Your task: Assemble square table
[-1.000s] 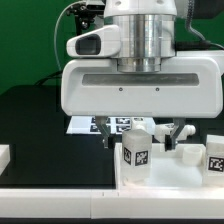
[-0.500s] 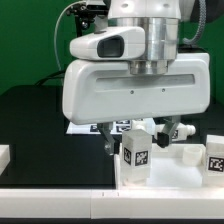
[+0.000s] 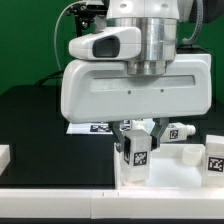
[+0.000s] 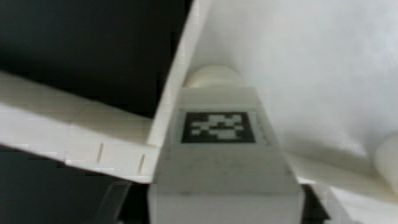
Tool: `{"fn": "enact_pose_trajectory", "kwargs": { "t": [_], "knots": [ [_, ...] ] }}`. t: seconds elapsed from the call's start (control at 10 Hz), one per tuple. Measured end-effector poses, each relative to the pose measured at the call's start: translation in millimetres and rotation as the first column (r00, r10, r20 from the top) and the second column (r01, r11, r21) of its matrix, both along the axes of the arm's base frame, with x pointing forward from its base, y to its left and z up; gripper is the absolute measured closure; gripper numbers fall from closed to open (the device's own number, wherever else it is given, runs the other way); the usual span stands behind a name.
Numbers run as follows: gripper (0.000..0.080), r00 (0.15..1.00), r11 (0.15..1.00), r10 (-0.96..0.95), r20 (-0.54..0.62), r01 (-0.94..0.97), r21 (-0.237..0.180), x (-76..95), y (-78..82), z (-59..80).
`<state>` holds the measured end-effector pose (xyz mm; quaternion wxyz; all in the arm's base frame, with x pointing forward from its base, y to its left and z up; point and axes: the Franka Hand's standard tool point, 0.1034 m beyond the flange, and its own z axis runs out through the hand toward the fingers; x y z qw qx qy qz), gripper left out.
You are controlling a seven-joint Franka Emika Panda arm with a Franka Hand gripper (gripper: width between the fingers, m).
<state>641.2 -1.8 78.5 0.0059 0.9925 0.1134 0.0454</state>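
Note:
A short white table leg point(image 3: 137, 153) with a black-and-white tag stands upright on the white square table top point(image 3: 182, 176) near the exterior view's bottom middle. My gripper point(image 3: 138, 148) hangs straight over it, its two dark fingers pressed against the leg's sides, shut on it. In the wrist view the same leg point(image 4: 221, 125) fills the space between the jaws, tag facing the camera, with the table top point(image 4: 329, 90) beside it. The gripper's big white body hides what lies behind the leg.
More white tagged legs lie to the exterior view's right point(image 3: 215, 158), point(image 3: 188, 153), point(image 3: 178, 131). The marker board point(image 3: 92, 127) lies on the black mat behind the gripper. A white block point(image 3: 4, 155) sits at the left edge.
The fingers have closed in from wide open onto the leg's sides. The gripper body turned slightly and stays at the same height over the leg.

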Motion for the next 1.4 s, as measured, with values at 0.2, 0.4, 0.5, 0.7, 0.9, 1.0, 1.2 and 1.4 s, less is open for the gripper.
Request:
{"fn": "enact_pose_trajectory", "kwargs": {
  "t": [0.2,0.4,0.5,0.7,0.9,1.0,1.2,1.4],
  "knots": [
    [0.0514,0.969,0.969,-0.246,0.029,0.245,0.021,4.0,3.6,-0.5],
    [0.0514,0.852,0.853,-0.522,0.039,0.520,0.042,3.5,0.7,-1.0],
    [0.0514,0.720,0.720,-0.693,0.025,0.691,0.071,3.2,-1.7,-1.8],
    [0.0514,0.536,0.532,-0.844,-0.010,0.839,0.112,3.1,-8.7,-1.7],
    [0.0514,0.434,0.429,-0.901,-0.021,0.896,0.115,2.0,-10.0,-1.8],
    [0.0514,0.380,0.374,-0.925,-0.031,0.920,0.117,1.3,-10.5,-2.0],
    [0.0514,0.096,0.086,-0.992,-0.079,0.989,0.123,-2.9,-10.7,-2.9],
    [0.0514,-0.279,-0.298,-0.949,-0.143,0.945,0.132,-7.6,-3.0,-5.0]
  ]
}}
